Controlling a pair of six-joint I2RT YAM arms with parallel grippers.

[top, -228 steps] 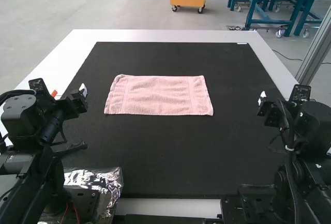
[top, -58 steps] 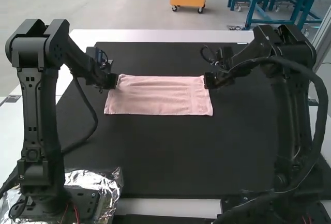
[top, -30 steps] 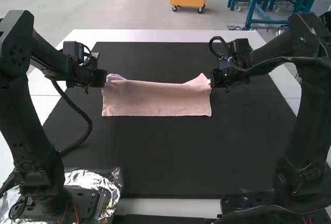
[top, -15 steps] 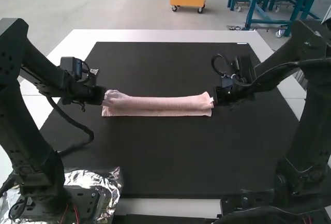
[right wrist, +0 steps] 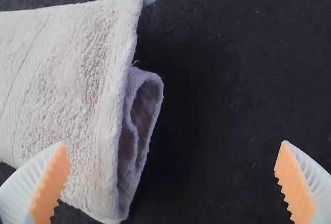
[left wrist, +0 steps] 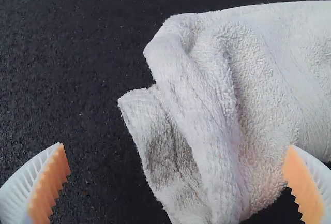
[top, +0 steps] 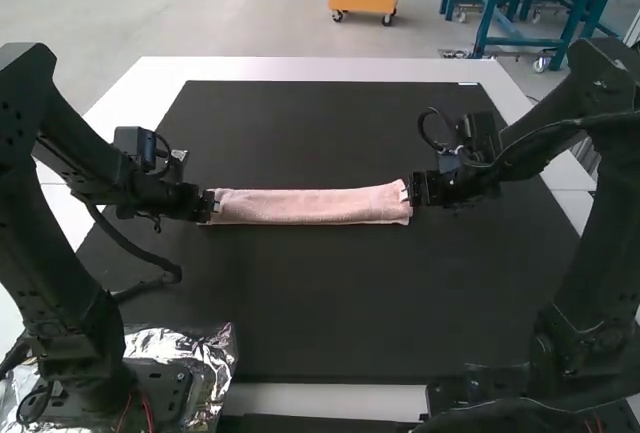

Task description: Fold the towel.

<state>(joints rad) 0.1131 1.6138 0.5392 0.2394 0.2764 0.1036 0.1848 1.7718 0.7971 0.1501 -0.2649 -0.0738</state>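
Observation:
The pink towel [top: 310, 206] lies folded over into a narrow strip running across the mat. At its left end is my left gripper [top: 210, 205], and at its right end my right gripper [top: 406, 194]. In the left wrist view my left gripper [left wrist: 177, 169] stands open, its fingers wide apart around the towel's end [left wrist: 207, 100], where a layer is creased over another. In the right wrist view my right gripper [right wrist: 171, 167] is also open; the towel's end [right wrist: 77, 94] shows stacked layers with a loop between them, partly under one finger.
The black mat [top: 330, 303] extends around the towel, with the white table border [top: 320, 69] beyond it. Crinkled foil [top: 205, 353] covers something beside the left arm's base.
The towel's far edge has come toward the arms, turning the wide spread cloth into a narrow strip. Both grippers first came in to its far corners, then moved nearer the arm bases with it.

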